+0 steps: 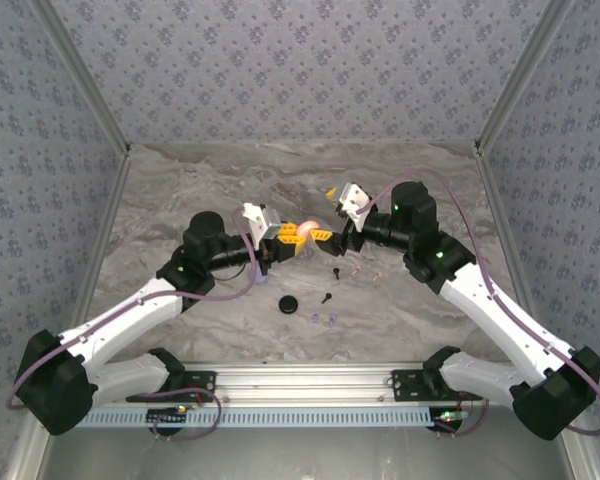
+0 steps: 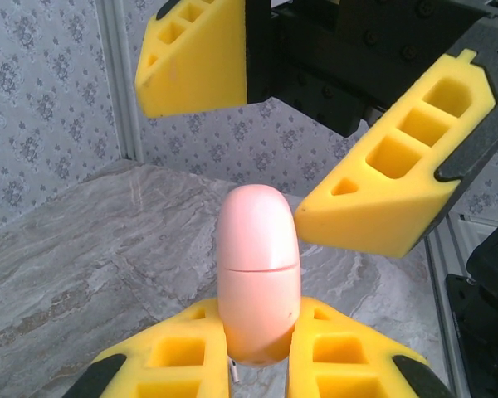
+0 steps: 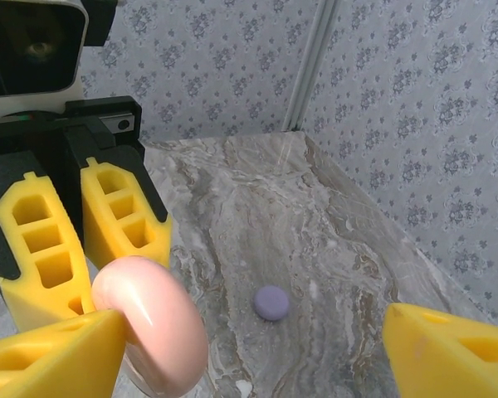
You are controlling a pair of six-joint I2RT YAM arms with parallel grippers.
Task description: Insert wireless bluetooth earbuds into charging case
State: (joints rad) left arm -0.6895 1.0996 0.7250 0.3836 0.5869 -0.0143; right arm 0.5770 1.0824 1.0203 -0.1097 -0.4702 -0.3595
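Note:
A pale pink charging case [image 2: 259, 274] is held upright above the table, its lid seam closed, with my left gripper [image 2: 259, 356] shut on its lower half. The same pink case [image 1: 308, 228] hangs between the two arms in the top view. My right gripper [image 3: 249, 356] is open, and its jaws stand wide around the case's top [image 3: 149, 323], which lies against its left finger [image 3: 50, 348]. Tiny earbuds lie on the marble: black ones [image 1: 335, 272], pale pink ones [image 1: 365, 272] and lilac ones [image 1: 323, 320].
A round black case [image 1: 288, 304] lies on the table near the earbuds. A lilac case [image 3: 270, 303] rests on the marble below the grippers. Patterned walls with metal corner posts [image 3: 311, 66] enclose the table.

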